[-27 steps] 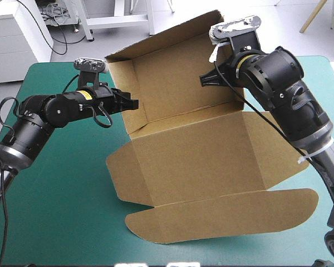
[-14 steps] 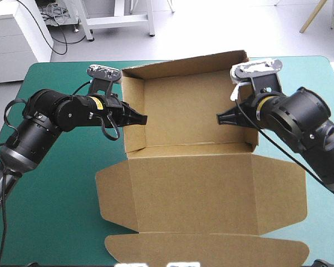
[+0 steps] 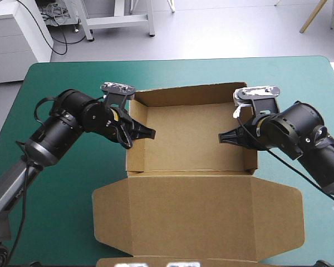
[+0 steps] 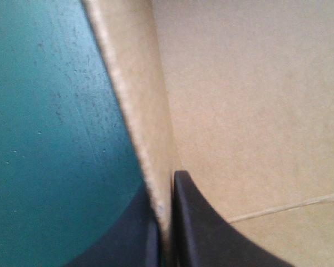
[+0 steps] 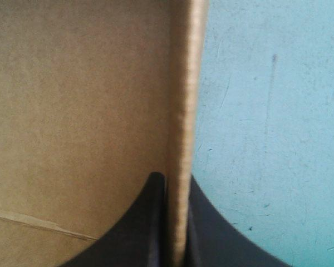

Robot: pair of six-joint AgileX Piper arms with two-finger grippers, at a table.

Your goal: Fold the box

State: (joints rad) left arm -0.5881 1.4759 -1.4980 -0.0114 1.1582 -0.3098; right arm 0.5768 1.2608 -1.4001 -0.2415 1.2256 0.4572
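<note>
On table (image 3: pixel 55 222), in middle: box (image 3: pixel 192 139), walls up, tray part toward far edge. Flat on table, toward near edge: lid (image 3: pixel 195 214). On left wall: left gripper (image 3: pixel 149 133). On right wall: right gripper (image 3: pixel 223 137). Each wall sits between that gripper's fingers.

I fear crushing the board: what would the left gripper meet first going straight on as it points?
The box itself: the left gripper is shut on its side wall; beyond that probably the tray floor, though depth is unclear.
</note>
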